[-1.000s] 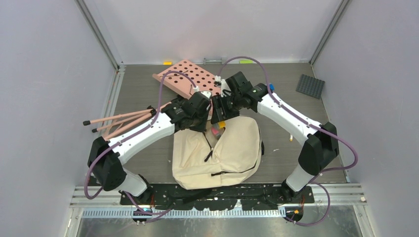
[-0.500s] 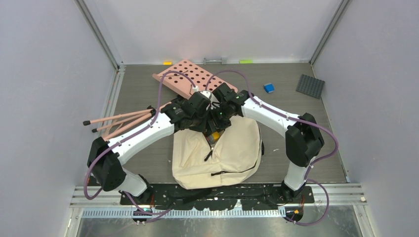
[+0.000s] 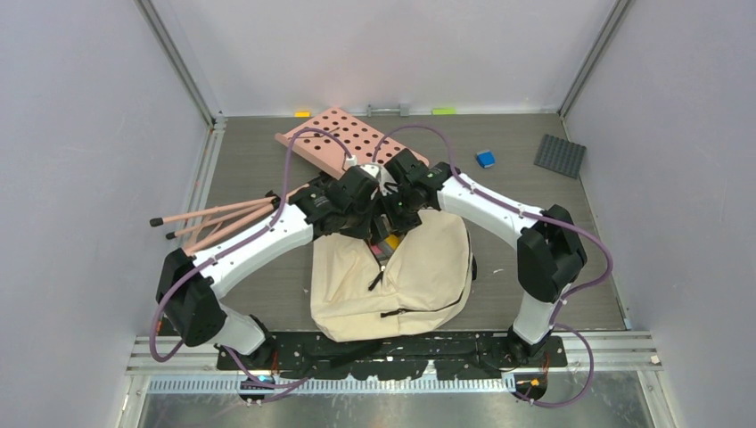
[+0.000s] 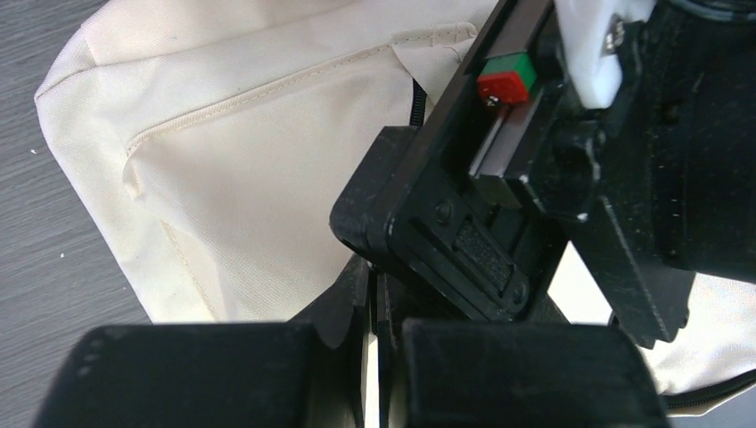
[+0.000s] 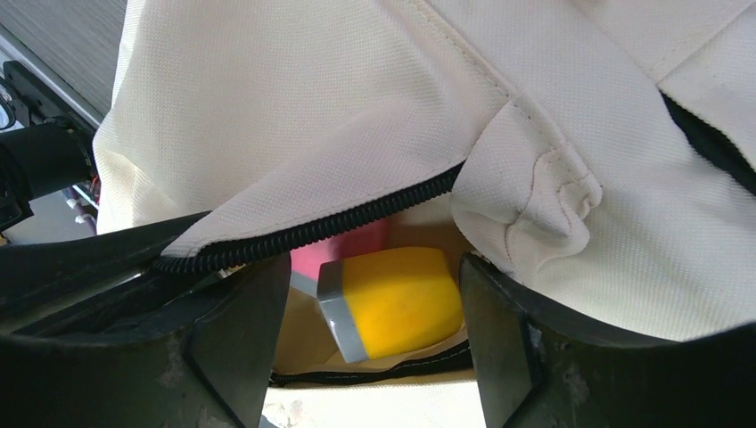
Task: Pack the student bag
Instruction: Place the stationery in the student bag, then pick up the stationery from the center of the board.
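Currently packing: right jaws are hanging released over block (image 5: 392, 299) in bag (image 3: 419, 267), mouth at 12 o'clock; left jaws are seemingly clenching its rim. Next is calling for a clean lift-out.

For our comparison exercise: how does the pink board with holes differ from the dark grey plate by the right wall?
The pink board is larger, with round holes; the grey plate is smaller and dark. The pink board is partly hidden; the grey plate shows whole. Both are flat rectangles outside the student bag.
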